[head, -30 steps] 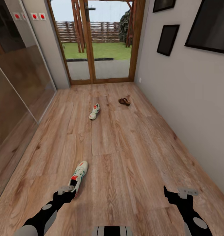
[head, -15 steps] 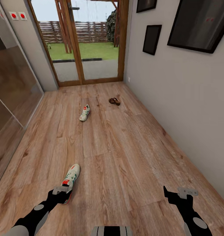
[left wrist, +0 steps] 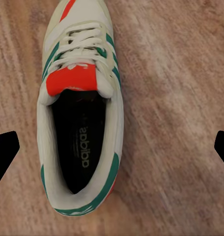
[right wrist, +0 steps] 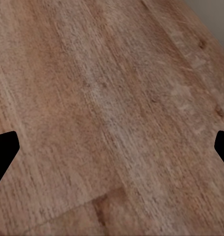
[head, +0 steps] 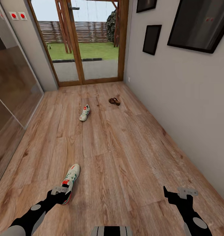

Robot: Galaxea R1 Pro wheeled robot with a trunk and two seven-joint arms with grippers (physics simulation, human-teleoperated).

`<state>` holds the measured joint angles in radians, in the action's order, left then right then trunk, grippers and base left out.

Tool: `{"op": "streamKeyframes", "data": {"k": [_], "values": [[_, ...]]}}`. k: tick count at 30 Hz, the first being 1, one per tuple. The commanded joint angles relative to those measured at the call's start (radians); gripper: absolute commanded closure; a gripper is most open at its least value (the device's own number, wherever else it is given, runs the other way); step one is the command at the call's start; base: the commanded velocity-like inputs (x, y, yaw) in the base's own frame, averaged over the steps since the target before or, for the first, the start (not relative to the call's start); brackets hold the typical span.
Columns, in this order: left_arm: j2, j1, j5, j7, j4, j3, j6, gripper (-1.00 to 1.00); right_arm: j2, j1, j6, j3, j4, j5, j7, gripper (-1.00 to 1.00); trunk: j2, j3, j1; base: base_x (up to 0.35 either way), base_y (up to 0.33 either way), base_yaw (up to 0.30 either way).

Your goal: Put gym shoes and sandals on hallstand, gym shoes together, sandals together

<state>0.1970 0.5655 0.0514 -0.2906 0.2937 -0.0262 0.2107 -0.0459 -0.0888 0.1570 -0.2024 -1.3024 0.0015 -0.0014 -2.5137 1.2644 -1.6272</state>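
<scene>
A white gym shoe (head: 71,178) with green stripes and a red tongue patch lies on the corridor floor (head: 125,157) close in front of me, toe pointing away. My left gripper (head: 60,194) hovers over its heel, open. In the left wrist view the shoe (left wrist: 82,123) lies between the spread fingers of the left gripper (left wrist: 113,150), untouched. The second gym shoe (head: 84,112) lies further down the corridor. The brown sandals (head: 114,101) lie close together beyond it, to the right. My right gripper (head: 178,194) hangs open over bare planks (right wrist: 112,98). The hallstand is out of view.
A mirrored sliding-door wardrobe (head: 13,85) lines the left side. A grey wall (head: 177,108) with dark picture frames (head: 151,39) runs along the right. A glazed wooden door (head: 85,42) closes the far end of the corridor.
The camera turned to the right between the oldest frame and the middle one. Since then the left arm has shifted slightly left and down over the near shoe's heel. The shoes and sandals stayed put.
</scene>
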Motion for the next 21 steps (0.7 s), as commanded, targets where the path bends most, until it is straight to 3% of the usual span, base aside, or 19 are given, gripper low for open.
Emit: {"op": "streamKeyframes", "data": {"k": [1,13,21], "values": [[0.000,0.001,0.005,-0.003,-0.001,-0.003,0.004,-1.00,0.000,0.000,0.005,0.000,-0.002,0.000,0.000,-1.00,0.000,0.001,0.000,0.000,0.007,0.000],[-0.001,0.001,0.005,-0.002,0.000,-0.003,0.004,-1.00,0.000,0.000,0.004,0.000,-0.002,-0.002,0.000,-1.00,0.000,0.001,0.000,0.049,0.189,0.000],[-0.002,0.001,0.005,-0.002,0.001,-0.003,0.004,-1.00,0.000,0.000,0.003,0.000,-0.002,-0.003,0.000,-1.00,0.000,0.001,0.000,0.013,0.047,0.000]]}}
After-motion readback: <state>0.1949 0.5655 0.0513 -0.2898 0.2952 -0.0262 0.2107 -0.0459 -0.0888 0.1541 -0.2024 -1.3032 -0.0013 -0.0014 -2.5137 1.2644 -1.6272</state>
